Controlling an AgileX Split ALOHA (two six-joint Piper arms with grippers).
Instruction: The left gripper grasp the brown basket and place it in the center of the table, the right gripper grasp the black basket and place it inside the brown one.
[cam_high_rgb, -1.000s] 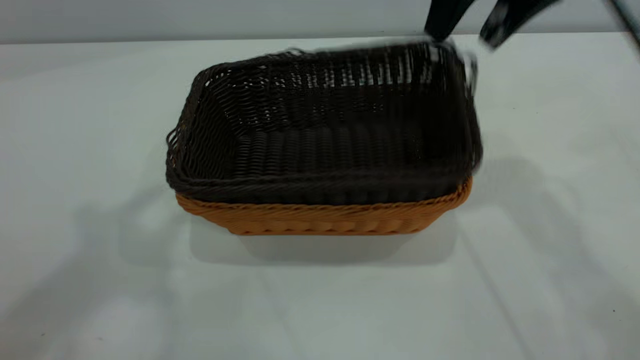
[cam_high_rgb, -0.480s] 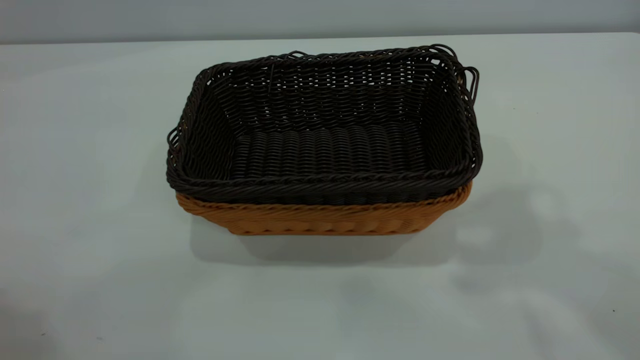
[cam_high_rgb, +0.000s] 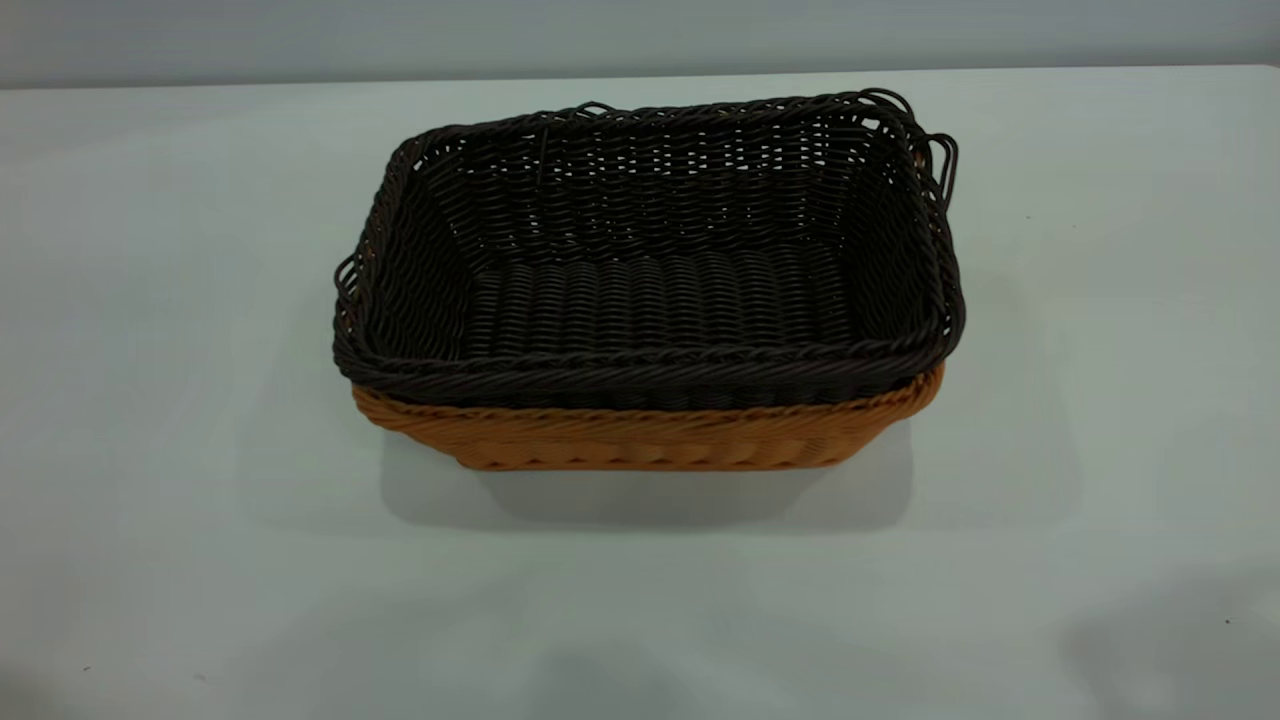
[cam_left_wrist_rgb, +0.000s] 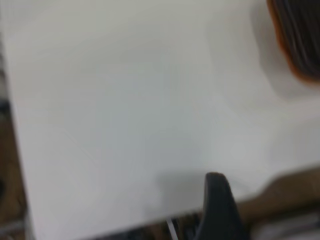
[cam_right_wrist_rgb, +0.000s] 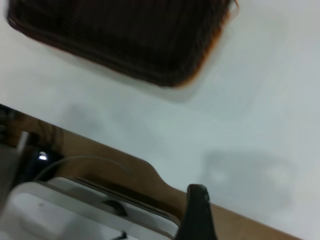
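Observation:
The black basket (cam_high_rgb: 650, 290) sits nested inside the brown basket (cam_high_rgb: 650, 440) at the middle of the table (cam_high_rgb: 160, 300). Only the brown rim and front wall show beneath it. Neither arm shows in the exterior view. In the left wrist view one finger (cam_left_wrist_rgb: 217, 205) of my left gripper (cam_left_wrist_rgb: 248, 200) shows alone over the table's edge, far from the baskets' corner (cam_left_wrist_rgb: 300, 45). In the right wrist view one finger (cam_right_wrist_rgb: 197, 212) of my right gripper (cam_right_wrist_rgb: 225, 202) shows alone past the table's edge, away from the baskets (cam_right_wrist_rgb: 125, 40). Both grippers are open and hold nothing.
White table surface lies all round the baskets. Past the table's edge, the right wrist view shows a brown floor (cam_right_wrist_rgb: 150, 185) and a white box with a cable (cam_right_wrist_rgb: 75, 210).
One second ago the open right gripper was just above the black basket's far right corner and the basket was moving. The gripper has left the exterior view and the baskets lie still.

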